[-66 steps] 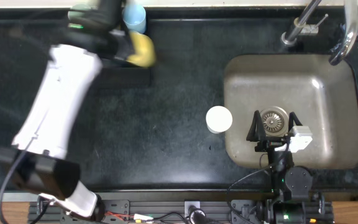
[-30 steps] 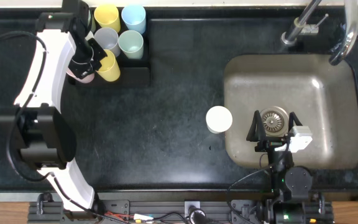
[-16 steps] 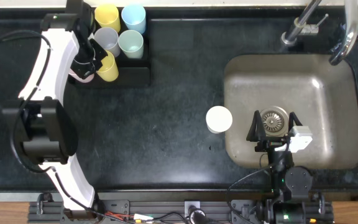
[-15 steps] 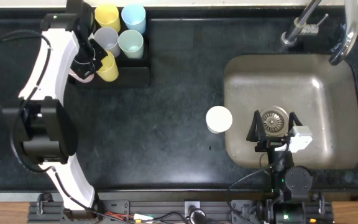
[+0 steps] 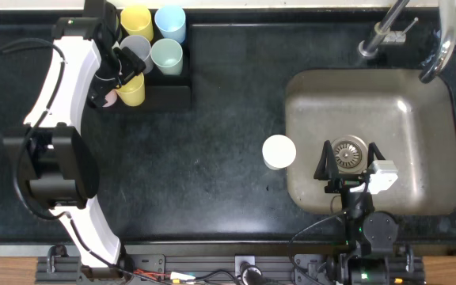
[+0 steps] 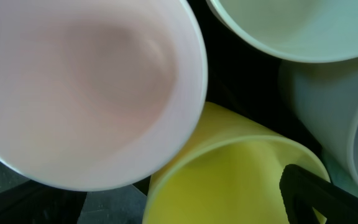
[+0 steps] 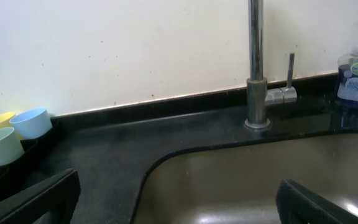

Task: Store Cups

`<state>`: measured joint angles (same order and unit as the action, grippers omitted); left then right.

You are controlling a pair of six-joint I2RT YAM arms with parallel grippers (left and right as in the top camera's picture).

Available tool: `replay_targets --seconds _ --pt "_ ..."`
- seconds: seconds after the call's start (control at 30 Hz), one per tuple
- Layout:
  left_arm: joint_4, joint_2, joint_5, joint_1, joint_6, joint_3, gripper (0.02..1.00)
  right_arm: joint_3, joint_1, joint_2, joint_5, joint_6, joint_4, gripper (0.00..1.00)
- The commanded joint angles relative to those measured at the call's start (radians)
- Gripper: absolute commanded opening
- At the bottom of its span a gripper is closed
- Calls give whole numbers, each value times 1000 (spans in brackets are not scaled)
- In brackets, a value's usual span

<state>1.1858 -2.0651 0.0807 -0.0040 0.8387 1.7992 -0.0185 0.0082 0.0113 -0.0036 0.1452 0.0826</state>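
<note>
Even light, glare on sink [image 5: 406, 111]

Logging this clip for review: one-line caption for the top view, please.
Left gripper and a yellow cup at the cup rack; white cup stands beside the sink.

dark worktop [image 5: 212, 158], sink [image 5: 418, 103], perhaps cream wall [image 7: 135, 43]
</note>
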Motion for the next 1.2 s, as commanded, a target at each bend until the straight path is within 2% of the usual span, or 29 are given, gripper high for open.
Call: replay_targets --seconds 0.03,0.5,0.77,0.93,1.07,1.13,1.17,1.2 --pt "0 2 2 10 4 -2 1000 14 0 -7 -6 -3 -5 998" --pt "6 143 -1 10 4 -2 1000 14 0 -7 -6 -3 -5 998" --pt "80 224 -2 10 4 -2 1000 14 0 -7 -6 -3 -5 996" --pt "122 383 5 10 -7 -15 1000 14 0 -7 -6 -3 -5 996" --pt "109 659 33 9 -183 -167 1000 14 0 -7 -6 -3 -5 998" --pt "77 837 60 10 -310 -338 1000 14 0 -7 -6 -3 -5 998" --pt "21 982 87 10 -376 -507 1000 14 0 -7 -6 -3 -5 998" --pt "-41 1068 106 10 -383 -620 1000 14 0 -7 -6 -3 -5 998"
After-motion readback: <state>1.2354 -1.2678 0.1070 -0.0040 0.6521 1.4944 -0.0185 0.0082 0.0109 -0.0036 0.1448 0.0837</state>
